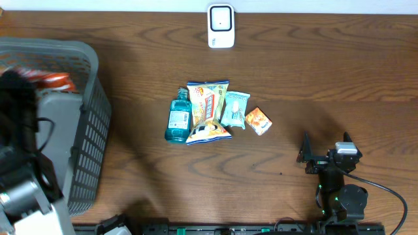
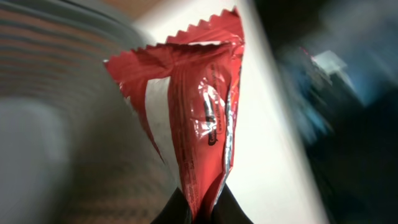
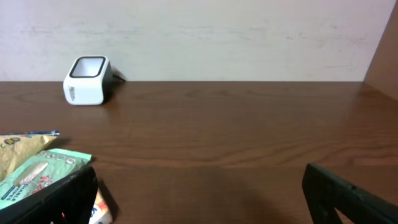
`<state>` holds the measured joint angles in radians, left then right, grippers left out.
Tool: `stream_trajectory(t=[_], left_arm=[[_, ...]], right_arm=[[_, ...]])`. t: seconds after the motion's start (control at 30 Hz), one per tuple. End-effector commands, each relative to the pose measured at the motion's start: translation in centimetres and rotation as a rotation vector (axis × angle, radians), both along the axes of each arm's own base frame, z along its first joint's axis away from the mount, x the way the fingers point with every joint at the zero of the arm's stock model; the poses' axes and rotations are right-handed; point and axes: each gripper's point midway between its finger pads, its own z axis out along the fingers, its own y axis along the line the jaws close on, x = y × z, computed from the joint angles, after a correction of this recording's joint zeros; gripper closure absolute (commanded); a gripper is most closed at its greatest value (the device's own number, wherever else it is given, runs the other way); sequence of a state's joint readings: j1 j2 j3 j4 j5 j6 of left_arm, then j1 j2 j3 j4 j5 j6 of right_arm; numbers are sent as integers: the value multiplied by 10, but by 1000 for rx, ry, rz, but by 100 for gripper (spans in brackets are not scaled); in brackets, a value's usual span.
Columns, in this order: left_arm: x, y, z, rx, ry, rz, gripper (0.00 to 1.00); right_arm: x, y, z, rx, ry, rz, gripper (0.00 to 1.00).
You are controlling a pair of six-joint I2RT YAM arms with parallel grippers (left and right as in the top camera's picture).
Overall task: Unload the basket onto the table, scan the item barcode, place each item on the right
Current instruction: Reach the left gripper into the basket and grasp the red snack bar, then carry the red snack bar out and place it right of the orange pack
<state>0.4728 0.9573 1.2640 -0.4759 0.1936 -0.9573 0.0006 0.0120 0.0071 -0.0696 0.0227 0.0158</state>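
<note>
Basket point(image 1: 91, 124) at worktop's point(image 1: 294, 65) left; left gripper point(image 2: 199, 210) there pinches red packet point(image 2: 202, 106). Right gripper point(image 1: 325, 147) spread near snack pile point(image 1: 212, 112), scanner point(image 1: 221, 26) beyond.

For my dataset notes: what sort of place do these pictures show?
Probably a mock shop checkout: a white barcode scanner at the far edge of the wooden table, grocery packs in the middle, a grey basket at the side, and the left gripper shut on a red packet.

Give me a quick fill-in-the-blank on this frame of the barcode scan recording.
The left hand is shut on a ___ packet.
The right hand stands ___.
The scanner is ___ in colour.
Missing words: red; open; white.
</note>
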Motion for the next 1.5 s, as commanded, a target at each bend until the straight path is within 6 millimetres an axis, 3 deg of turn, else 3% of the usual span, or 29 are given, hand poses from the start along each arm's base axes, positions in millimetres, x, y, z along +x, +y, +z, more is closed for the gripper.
stream_trajectory(t=[0.0,0.13,0.27,0.5,0.67,0.8,0.9,1.03,1.17,1.2,1.23,1.3,1.47], left_arm=[[18,-88,12,63,-41,-408,93],[33,-158,2,131,-15,-625,93],[59,-231,-28,209,55,-790,93],[108,-372,-112,247,125,-1024,93],[127,-452,-168,192,92,-1117,92],[129,-501,-211,145,64,-1169,93],[124,-527,-250,70,98,-1186,93],[119,-537,-290,-11,187,-1177,92],[113,-538,-309,-6,236,-1189,92],[113,-539,-309,-6,235,-1190,71],[113,-539,-308,-7,232,-1191,34],[113,-542,-299,-13,206,-1211,2],[115,-537,-260,94,96,-1283,2]], right_arm=[[0,0,0,13,-2,-2,1],[0,0,0,13,-2,-2,1],[0,0,0,13,-2,-2,1],[0,0,0,13,-1,-2,1],[0,0,0,13,-2,-2,1],[0,0,0,13,-2,-2,1],[0,0,0,13,-2,-2,1],[0,0,0,13,-2,-2,1],[0,0,0,13,-2,-2,1],[0,0,0,13,-2,-2,1],[0,0,0,13,-2,-2,1],[0,0,0,13,-2,-2,1],[0,0,0,13,-2,-2,1]])
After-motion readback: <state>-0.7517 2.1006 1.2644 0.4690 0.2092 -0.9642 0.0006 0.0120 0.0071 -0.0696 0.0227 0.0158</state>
